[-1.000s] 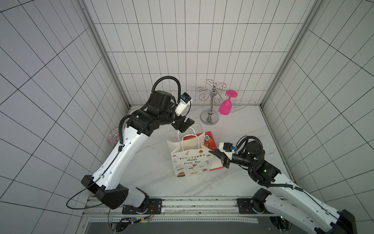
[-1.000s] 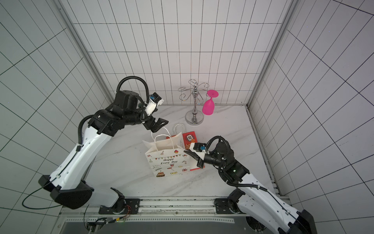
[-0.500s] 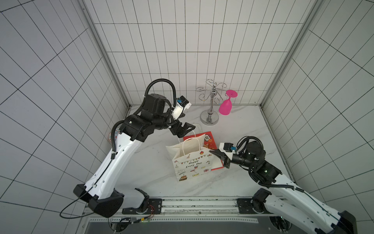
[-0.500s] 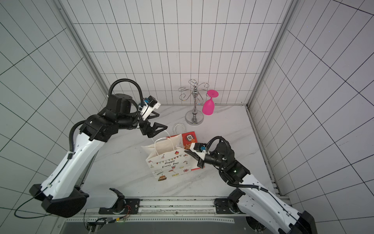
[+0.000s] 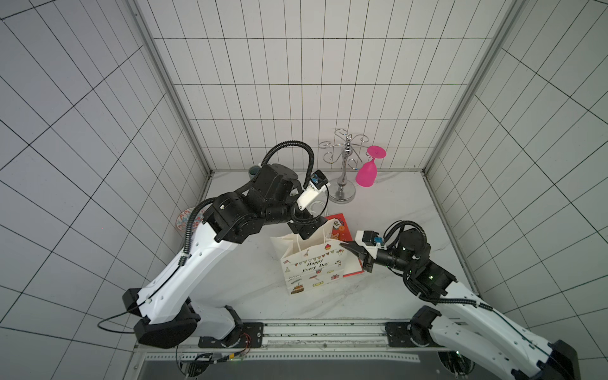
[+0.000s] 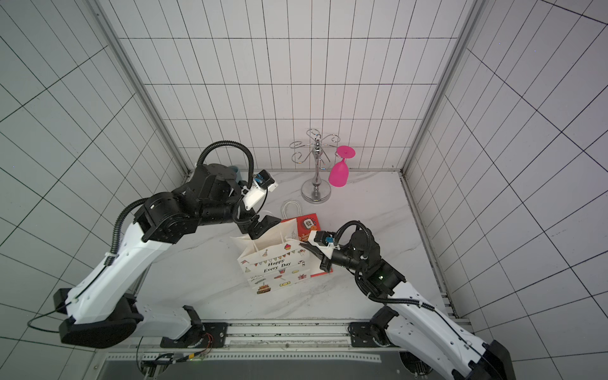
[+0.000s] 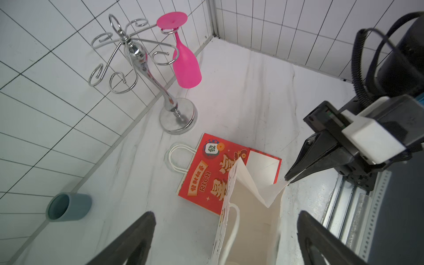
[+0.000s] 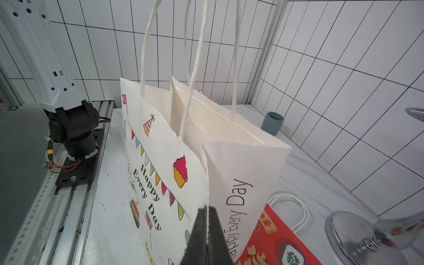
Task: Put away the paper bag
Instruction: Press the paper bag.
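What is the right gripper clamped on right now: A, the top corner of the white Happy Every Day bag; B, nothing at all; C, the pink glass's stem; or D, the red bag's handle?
A: the right wrist view shows the right gripper shut on the serrated top corner of the white bag, while the red bag lies flat and ungripped.

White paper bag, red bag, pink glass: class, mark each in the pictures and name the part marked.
White paper bag (image 5: 311, 273): in a top view, printed front face.
Red bag (image 7: 202, 174): left wrist view, printed upper face.
Pink glass (image 5: 366, 172): in a top view, its bowl.
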Controlling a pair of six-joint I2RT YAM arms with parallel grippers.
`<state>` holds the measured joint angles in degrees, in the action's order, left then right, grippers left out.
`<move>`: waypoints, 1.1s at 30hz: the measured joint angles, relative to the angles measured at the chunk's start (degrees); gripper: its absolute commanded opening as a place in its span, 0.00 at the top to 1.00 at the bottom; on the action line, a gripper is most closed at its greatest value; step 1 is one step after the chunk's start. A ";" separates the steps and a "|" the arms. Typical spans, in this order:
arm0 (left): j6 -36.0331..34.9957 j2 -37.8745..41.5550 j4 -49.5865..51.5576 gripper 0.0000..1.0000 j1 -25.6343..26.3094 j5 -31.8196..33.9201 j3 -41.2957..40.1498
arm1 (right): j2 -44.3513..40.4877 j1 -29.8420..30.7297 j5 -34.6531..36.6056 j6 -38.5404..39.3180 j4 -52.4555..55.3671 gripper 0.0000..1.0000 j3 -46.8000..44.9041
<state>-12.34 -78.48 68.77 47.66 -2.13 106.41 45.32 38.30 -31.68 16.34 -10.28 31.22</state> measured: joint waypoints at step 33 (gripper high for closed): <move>-9.33 -0.52 5.35 1.00 1.79 -2.69 -5.53 | 1.53 0.87 1.62 -0.37 -1.22 1.00 0.02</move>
<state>-21.67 -79.00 74.13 49.45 -4.82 100.88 46.85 39.18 -30.06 15.97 -11.51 31.24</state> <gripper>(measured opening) 0.046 0.047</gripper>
